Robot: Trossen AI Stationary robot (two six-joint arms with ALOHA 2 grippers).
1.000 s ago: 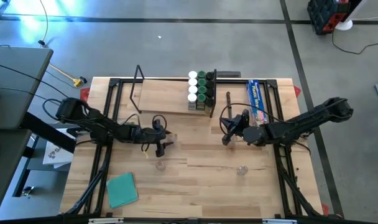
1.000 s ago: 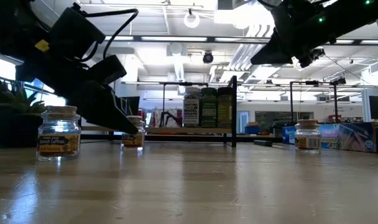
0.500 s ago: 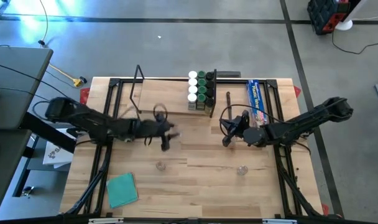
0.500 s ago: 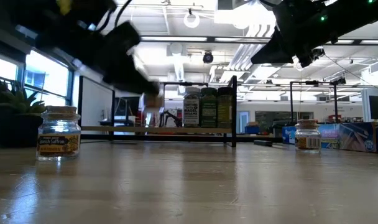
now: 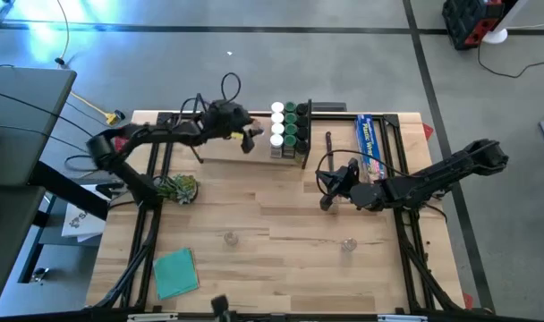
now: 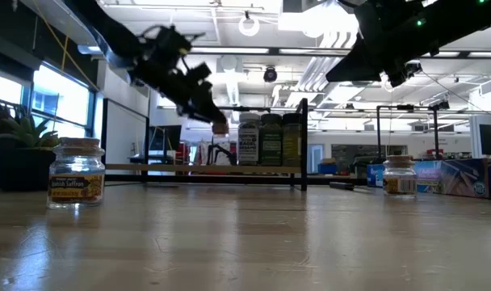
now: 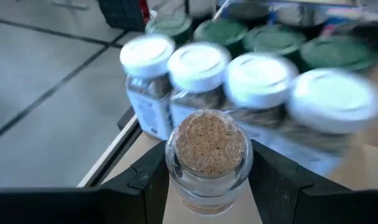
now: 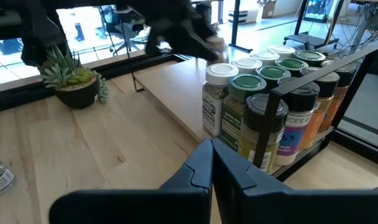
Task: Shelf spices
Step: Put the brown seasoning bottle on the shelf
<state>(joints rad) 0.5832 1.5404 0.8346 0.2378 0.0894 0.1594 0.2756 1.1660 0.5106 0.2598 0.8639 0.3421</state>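
The left gripper [image 7: 207, 180] is clamped around a cork-topped jar [image 7: 207, 158], holding it above the shelf [image 5: 227, 143], with the row of white-lidded spice jars [image 5: 277, 123] just ahead. The right gripper [image 5: 327, 200], pinched closed and empty, hangs over the tabletop [image 5: 281, 259].

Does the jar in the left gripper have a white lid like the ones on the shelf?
No. The jar between the left gripper fingers has a brown cork top, unlike the white-lidded jars behind it.
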